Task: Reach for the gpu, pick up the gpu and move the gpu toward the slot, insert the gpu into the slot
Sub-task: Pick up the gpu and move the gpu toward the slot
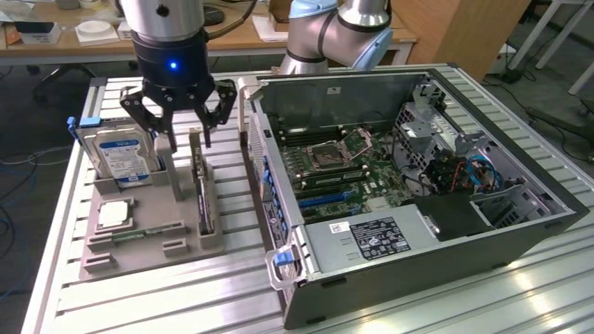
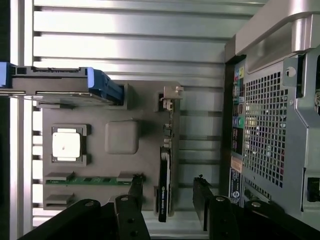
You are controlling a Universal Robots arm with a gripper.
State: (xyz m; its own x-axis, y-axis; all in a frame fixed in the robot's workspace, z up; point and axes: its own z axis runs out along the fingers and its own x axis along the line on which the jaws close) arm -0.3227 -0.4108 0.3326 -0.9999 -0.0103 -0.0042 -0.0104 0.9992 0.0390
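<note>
Exterior view: one gpu; two fingers.

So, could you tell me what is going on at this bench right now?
A robot arm is poised over the gpu, which stands on edge in a grey holder beside the open computer case. The tool hangs open right above the card, one finger to each side of it, and has not closed on it yet. The hard drive and processor chip sit in the same holder.
</note>
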